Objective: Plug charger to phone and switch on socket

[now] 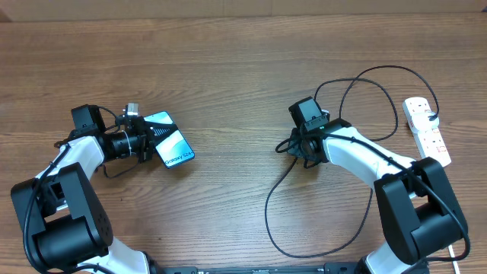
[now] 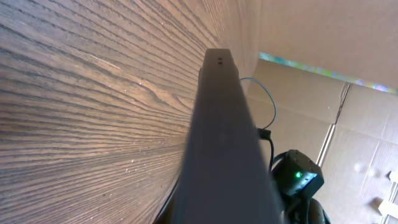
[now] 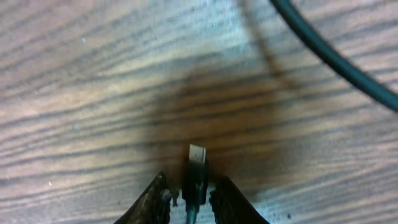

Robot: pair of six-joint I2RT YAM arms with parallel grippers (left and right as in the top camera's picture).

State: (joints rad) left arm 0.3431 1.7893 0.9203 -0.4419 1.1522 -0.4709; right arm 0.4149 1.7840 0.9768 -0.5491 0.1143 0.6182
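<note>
My left gripper [image 1: 151, 141] is squeezed tight on the slim blue-teal phone [image 1: 173, 143] at the left of the brown wooden table [image 1: 228, 61]. My right gripper [image 3: 196, 198] is part open around the thin black charger cable [image 3: 196, 177] near its silver tip. The white oblong socket strip [image 1: 426, 125] lies far right
</note>
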